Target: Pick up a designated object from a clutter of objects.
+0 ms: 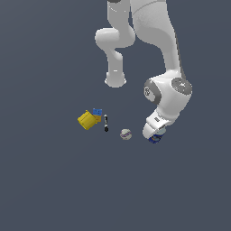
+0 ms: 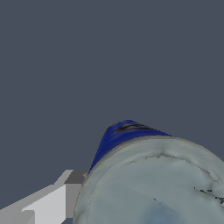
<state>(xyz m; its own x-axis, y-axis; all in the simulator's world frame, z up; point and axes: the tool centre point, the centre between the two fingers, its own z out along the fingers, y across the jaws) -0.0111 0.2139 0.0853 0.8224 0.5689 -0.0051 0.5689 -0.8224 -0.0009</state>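
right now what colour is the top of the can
Pale silvery-white, above a dark blue side; the can shows best in the wrist view.

can (image 2: 131,135): dark blue cylinder, pale silvery top, largely hidden under the arm
clutter: yellow box (image 1: 86,120) touching blue block (image 1: 97,111); black-and-white stick (image 1: 106,122) beside; white ball (image 1: 126,134) apart

The blue can (image 2: 127,133) has a matt, pale silvery top with mottled marks; the arm (image 1: 173,92) looks smooth white plastic.
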